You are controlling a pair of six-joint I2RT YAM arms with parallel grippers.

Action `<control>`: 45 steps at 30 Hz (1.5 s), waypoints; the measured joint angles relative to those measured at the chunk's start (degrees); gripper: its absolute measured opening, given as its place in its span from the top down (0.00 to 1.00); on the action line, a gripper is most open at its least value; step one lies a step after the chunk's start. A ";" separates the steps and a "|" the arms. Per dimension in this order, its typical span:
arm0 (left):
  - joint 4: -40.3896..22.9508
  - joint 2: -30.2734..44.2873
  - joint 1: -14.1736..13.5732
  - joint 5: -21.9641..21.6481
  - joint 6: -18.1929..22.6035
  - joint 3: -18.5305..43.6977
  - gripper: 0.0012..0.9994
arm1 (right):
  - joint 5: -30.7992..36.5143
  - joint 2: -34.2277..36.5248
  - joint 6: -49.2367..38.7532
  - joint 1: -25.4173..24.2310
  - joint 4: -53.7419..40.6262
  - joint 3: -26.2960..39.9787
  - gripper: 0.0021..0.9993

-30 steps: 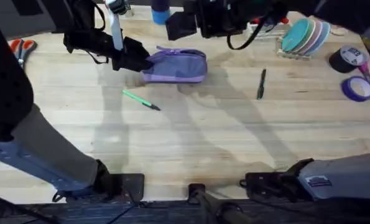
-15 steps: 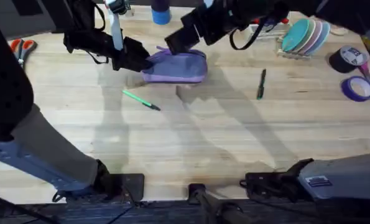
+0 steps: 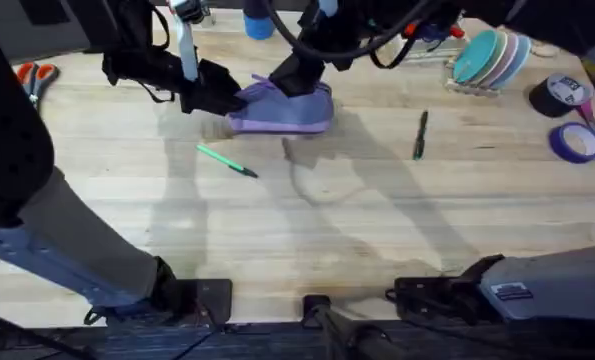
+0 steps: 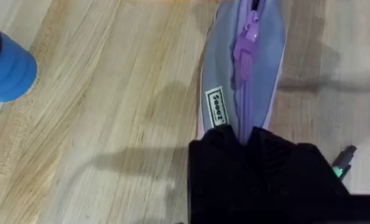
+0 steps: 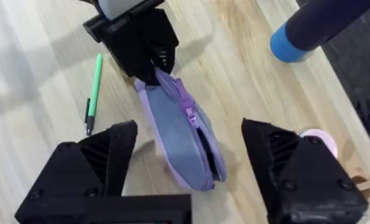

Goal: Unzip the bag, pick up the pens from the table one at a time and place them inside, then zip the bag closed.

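now the right gripper [image 5: 188, 180] has shifted from beside the bag [image 3: 282, 108] to right over it, jaws wide, straddling the zipper. the left gripper [image 3: 222, 95] pinches the bag's end, so unzipping looks next.

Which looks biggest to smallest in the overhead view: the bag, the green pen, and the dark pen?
1. Bag, clearly largest.
2. Green pen, which looks longer than the dark pen.
3. Dark pen.
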 joint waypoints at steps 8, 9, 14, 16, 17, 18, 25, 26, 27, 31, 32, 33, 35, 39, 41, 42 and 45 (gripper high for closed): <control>0.01 0.00 0.00 0.00 0.01 0.00 0.96 | 5.85 2.01 -6.47 0.50 4.14 0.00 0.00; 0.01 0.00 0.00 0.00 0.00 0.00 0.96 | 5.86 2.23 -6.74 0.49 4.90 0.00 0.00; 0.01 -0.01 0.00 0.00 0.00 0.00 0.96 | 2.76 3.00 -7.43 0.51 5.19 0.02 0.00; 0.01 0.00 0.00 0.00 0.02 0.00 0.96 | 1.34 3.98 -7.76 0.60 3.81 0.02 0.00; 0.01 0.00 0.00 0.00 0.02 0.00 0.96 | 0.83 4.58 -8.06 0.62 3.11 0.02 0.00; 0.01 0.00 0.00 0.00 0.00 0.00 0.96 | 0.30 5.36 -8.46 0.64 2.44 0.02 0.00; 0.01 0.00 0.00 0.00 0.02 0.00 0.96 | -1.05 8.57 -10.57 0.73 1.93 0.02 0.00; 0.01 -0.01 0.00 0.00 0.02 0.00 0.96 | -1.07 8.62 -10.63 0.73 1.94 0.02 0.00; 0.01 0.00 0.00 0.00 0.01 0.00 0.96 | -1.16 8.61 -10.76 0.73 2.03 0.02 0.00; 0.01 0.00 0.00 0.00 0.00 0.00 0.96 | -1.38 8.91 -10.87 0.90 2.63 0.02 0.00; 0.03 0.00 0.00 0.00 0.01 0.00 0.96 | -1.44 9.08 -11.00 0.96 2.91 0.02 0.00; 0.05 0.00 0.00 0.00 0.01 0.00 0.96 | -1.45 9.35 -11.03 1.01 3.01 0.02 0.00; 0.19 0.00 0.00 0.00 0.00 0.00 0.96 | -1.46 10.27 -11.03 1.10 3.01 0.02 0.00; 0.23 0.00 0.00 0.00 0.00 0.00 0.96 | -1.46 12.99 -11.03 1.17 3.75 0.02 0.00; 0.25 0.00 -0.04 0.00 0.00 0.00 0.96 | -1.46 14.49 -11.03 1.17 4.64 0.02 0.00; 0.24 0.00 -0.04 -0.01 0.00 0.00 0.96 | -1.46 15.20 -11.03 1.17 5.17 0.02 0.00; 0.25 0.00 -0.04 0.00 0.00 0.00 0.96 | -1.46 16.28 -11.03 1.17 6.89 0.02 0.00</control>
